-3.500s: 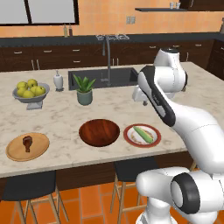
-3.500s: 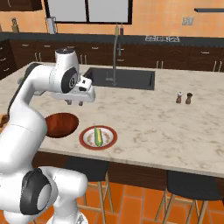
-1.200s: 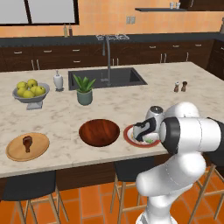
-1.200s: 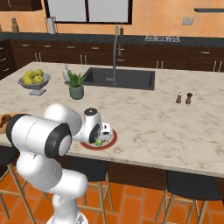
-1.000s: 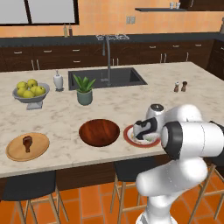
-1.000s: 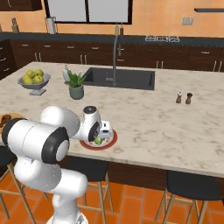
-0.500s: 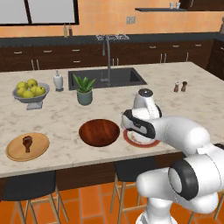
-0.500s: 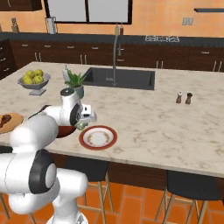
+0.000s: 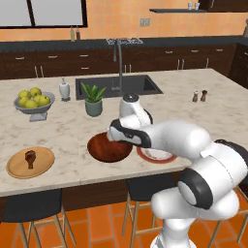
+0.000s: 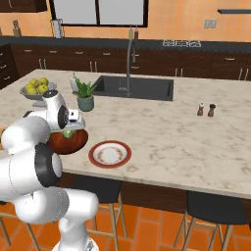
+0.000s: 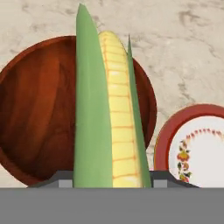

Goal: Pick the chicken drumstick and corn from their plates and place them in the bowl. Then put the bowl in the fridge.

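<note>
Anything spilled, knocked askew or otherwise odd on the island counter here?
Nothing stands out. The corn is held in the gripper over the bowl, the white plate sits bare, and the drumstick lies on its wooden plate.

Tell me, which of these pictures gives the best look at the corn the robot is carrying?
The hand view: the corn stands large over the bowl, green husk and yellow kernels plain. In the right base view it is a small green bit under the gripper. In the left base view the arm covers it.
</note>
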